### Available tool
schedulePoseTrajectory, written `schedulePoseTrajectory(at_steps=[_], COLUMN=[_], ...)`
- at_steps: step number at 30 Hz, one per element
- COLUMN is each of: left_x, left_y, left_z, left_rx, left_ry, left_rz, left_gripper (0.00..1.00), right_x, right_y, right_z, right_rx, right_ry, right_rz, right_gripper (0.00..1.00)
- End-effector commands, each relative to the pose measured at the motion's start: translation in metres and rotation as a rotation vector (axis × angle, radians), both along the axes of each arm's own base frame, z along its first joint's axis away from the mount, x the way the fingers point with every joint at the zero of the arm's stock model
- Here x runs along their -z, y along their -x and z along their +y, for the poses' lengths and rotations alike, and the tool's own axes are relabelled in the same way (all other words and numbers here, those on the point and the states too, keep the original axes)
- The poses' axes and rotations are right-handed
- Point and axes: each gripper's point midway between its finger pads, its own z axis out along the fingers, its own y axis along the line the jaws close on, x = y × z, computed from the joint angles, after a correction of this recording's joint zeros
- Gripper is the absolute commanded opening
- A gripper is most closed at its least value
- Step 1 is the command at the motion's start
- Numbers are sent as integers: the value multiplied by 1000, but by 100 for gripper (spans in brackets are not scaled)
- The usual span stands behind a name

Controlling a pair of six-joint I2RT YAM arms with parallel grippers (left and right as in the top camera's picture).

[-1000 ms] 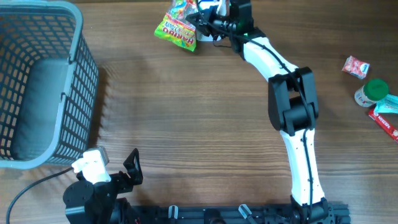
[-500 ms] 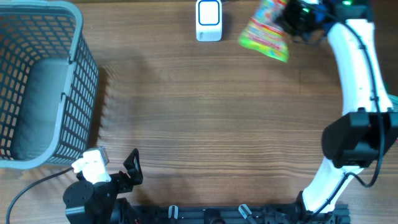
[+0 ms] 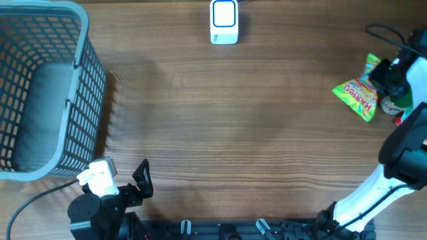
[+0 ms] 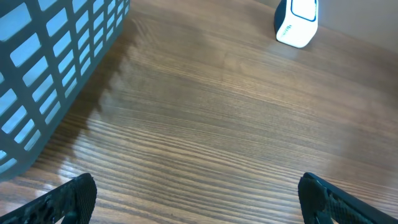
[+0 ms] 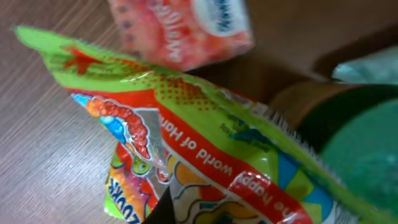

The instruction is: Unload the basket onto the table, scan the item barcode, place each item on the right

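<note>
Candy bag (image 3: 359,97) is now found at 3 o'clock beside a pink packet (image 5: 186,31), carried off from the scanner (image 3: 223,22) at 12 o'clock; the scan is judged done. Right gripper (image 3: 385,79) is seen at the bag, but clamped or loosening cannot be told. Left gripper (image 4: 196,190) is held apart at 7 o'clock.

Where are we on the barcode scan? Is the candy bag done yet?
Looks mostly done: a second ago the candy bag was up at the scanner; now it is at the far right, by the pink pack. In hand: the right hand is at the bag's top edge; whether it has let go is unclear. Left: release and withdraw. The left hand is open, idle.
</note>
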Motion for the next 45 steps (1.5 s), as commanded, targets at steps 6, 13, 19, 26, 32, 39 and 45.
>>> schedulePoseTrajectory(at_steps=[6, 13, 19, 26, 32, 39, 45], left_x=[-2, -2, -2, -2, -2, -2, -2], left_y=[0, 0, 0, 0, 0, 0, 0], left_z=[-4, -4, -4, -4, -4, -4, -4], left_rx=[16, 16, 16, 16, 16, 16, 16], left_ry=[14, 14, 14, 14, 14, 14, 14], left_rz=[-11, -11, -11, -11, -11, -11, -11], left_gripper=[100, 100, 100, 100, 100, 100, 100], right_x=[-178, -317, -413, -458, -467, -499, -449], right_y=[-46, -11, 78, 139, 169, 216, 242], right_z=[36, 150, 202, 208, 206, 234, 248], right_rx=[-123, -391, -492, -498, -511, -694, -741], right_ry=[40, -6, 90, 164, 239, 407, 446], right_rz=[-248, -536, -775, -924, -962, -1305, -1481], right_gripper=[100, 99, 100, 100, 100, 100, 100])
